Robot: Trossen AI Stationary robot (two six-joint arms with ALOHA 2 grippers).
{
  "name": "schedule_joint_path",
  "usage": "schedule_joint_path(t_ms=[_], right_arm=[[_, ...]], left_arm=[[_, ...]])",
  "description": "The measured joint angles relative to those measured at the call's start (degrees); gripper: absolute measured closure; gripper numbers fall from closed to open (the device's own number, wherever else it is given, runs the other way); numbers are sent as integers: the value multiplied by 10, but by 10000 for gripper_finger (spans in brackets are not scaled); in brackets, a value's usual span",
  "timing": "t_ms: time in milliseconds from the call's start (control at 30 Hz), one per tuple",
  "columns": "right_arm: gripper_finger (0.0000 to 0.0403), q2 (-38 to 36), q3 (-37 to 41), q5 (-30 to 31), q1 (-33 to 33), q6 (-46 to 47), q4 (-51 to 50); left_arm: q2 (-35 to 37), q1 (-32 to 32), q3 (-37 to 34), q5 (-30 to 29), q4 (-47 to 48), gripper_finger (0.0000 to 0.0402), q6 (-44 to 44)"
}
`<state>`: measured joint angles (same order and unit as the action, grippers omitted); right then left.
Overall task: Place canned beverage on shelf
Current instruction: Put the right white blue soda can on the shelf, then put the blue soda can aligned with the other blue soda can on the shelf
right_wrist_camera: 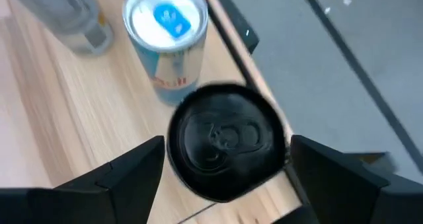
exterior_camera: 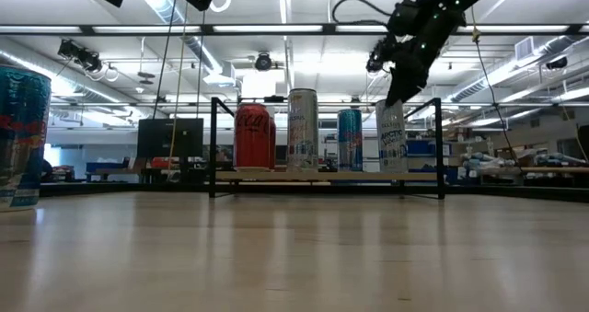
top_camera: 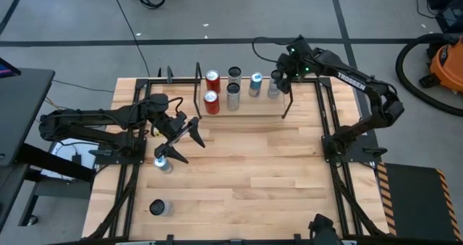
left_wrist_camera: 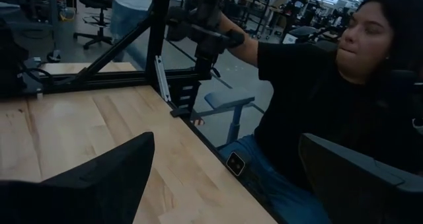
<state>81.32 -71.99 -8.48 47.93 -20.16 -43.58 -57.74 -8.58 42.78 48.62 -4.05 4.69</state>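
Observation:
The shelf (top_camera: 289, 104) stands at the table's far edge; in the low view its board (exterior_camera: 322, 176) carries several upright cans, two of them red (top_camera: 212, 79). A black-topped can (right_wrist_camera: 228, 141) stands on its base at the shelf's right end (exterior_camera: 391, 137). My right gripper (top_camera: 277, 77) is open just above this can, one finger (right_wrist_camera: 132, 164) on either side of its top, and holds nothing. My left gripper (top_camera: 189, 147) is open and empty above the table's left middle, beside a blue-topped can (top_camera: 163, 162) that stands on the table.
Another can (top_camera: 159, 207) stands near the table's near left corner. A blue-tabbed can (right_wrist_camera: 168, 36) stands right beside the black-topped one. Black frame rails (top_camera: 329, 129) run along both table sides. A seated person (left_wrist_camera: 344, 85) shows beyond the table edge in the left wrist view.

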Motion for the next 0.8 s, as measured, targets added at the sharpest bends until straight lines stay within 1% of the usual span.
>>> schedule_joint_path(t_ms=[167, 300, 433, 633, 800], right_arm=[[68, -34, 0, -1, -2, 1, 3], [68, -73, 0, -9, -6, 33, 3], [68, -115, 0, -49, -15, 44, 3], [68, -151, 4, -116, -39, 99, -7], [69, -172, 56, -163, -86, 110, 2]], left_arm=[[0, 0, 0, 0, 0, 26, -5], [0, 0, 0, 0, 0, 26, -24], [0, 0, 0, 0, 0, 26, -28], [0, 0, 0, 0, -2, 26, -28], [0, 0, 0, 0, -2, 26, -28]])
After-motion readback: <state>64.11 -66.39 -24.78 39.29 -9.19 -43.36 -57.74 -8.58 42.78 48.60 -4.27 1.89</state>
